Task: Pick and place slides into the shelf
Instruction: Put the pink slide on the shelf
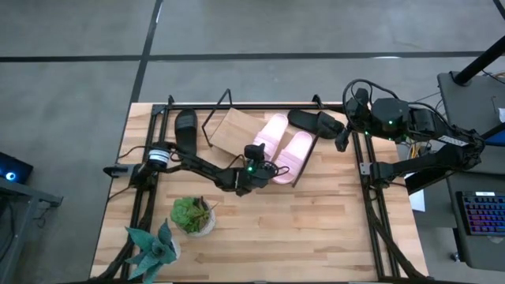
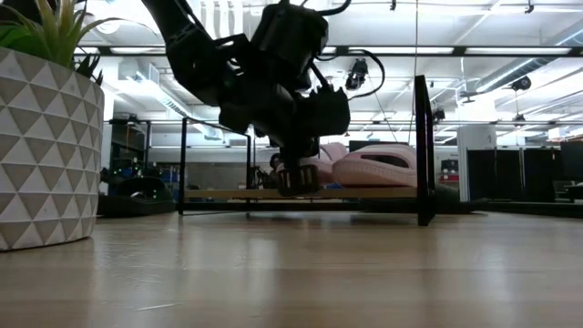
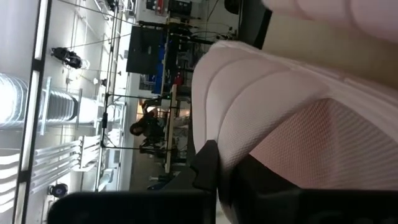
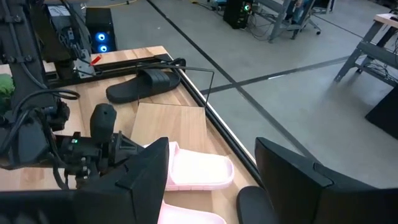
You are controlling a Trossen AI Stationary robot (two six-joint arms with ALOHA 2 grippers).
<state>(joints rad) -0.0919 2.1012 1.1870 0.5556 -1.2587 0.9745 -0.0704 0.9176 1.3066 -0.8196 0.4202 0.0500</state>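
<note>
Two pale pink slides [image 1: 272,132] [image 1: 293,154] lie side by side on the light-wood shelf board [image 1: 230,130], soles down. One black slide [image 1: 185,126] lies on the table left of the shelf, and the other [image 1: 316,121] lies at its right end. My left gripper [image 1: 271,167] is at the near end of the nearer pink slide, shut on it. In the low view it hangs in front of the shelf [image 2: 296,178]. My right gripper [image 4: 211,186] waits open at the table's right edge, above the right black slide. My left gripper holds the nearer pink slide by the edge of its ribbed strap [image 3: 249,143]. One dark finger [image 3: 207,165] lies on the outside of the strap and the other lies inside the opening, under the strap. It comes level from the table's left. The slide rests on the shelf board.
A potted green plant [image 1: 193,214] and a spiky blue-green one [image 1: 154,244] stand at the table's near left; one patterned pot looms large in the low view [image 2: 46,155]. The shelf's black wire posts [image 2: 423,150] rise at its ends. Bare tabletop lies near and right.
</note>
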